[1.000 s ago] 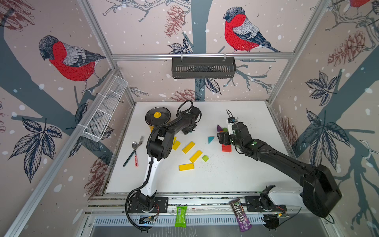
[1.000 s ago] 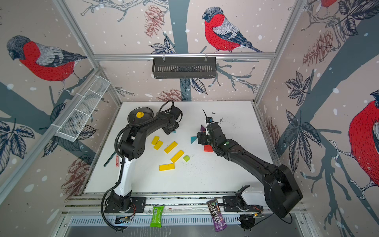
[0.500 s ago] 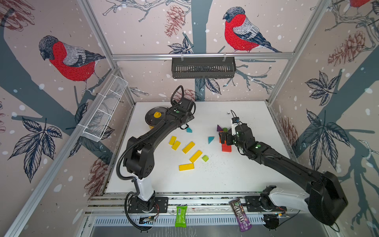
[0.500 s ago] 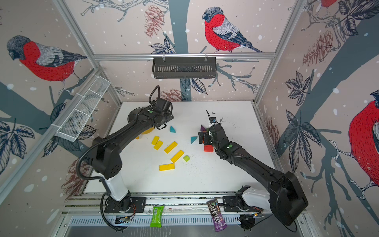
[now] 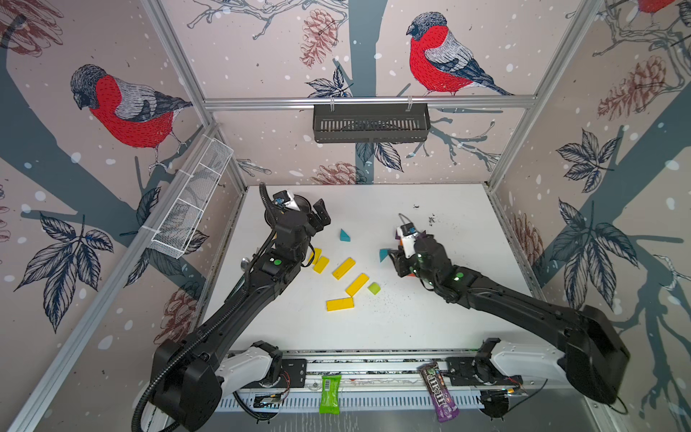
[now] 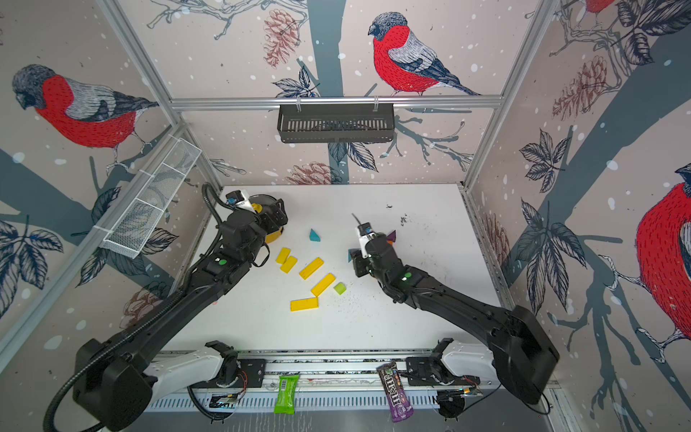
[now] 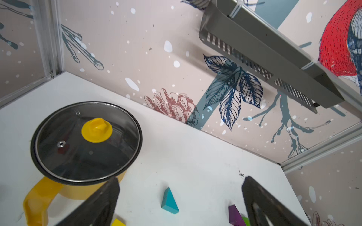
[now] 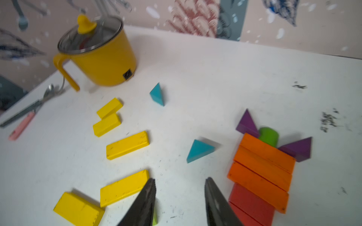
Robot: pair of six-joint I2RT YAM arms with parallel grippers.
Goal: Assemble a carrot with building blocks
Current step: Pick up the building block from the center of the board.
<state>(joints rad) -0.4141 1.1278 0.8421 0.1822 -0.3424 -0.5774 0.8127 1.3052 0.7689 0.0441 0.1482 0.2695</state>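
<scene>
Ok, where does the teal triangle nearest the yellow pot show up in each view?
Top view: the teal triangle sits mid-table, beyond the yellow bars.
Top view: same spot.
Left wrist: close beside the yellow pot, on bare table.
Right wrist: beyond the yellow bars, near the yellow pot.
Shared landmark: the yellow pot.

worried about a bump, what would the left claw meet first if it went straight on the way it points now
Probably the teal triangle, centred ahead of the open left claw in the left wrist view. Depth is unclear; it might touch the table first.
</scene>
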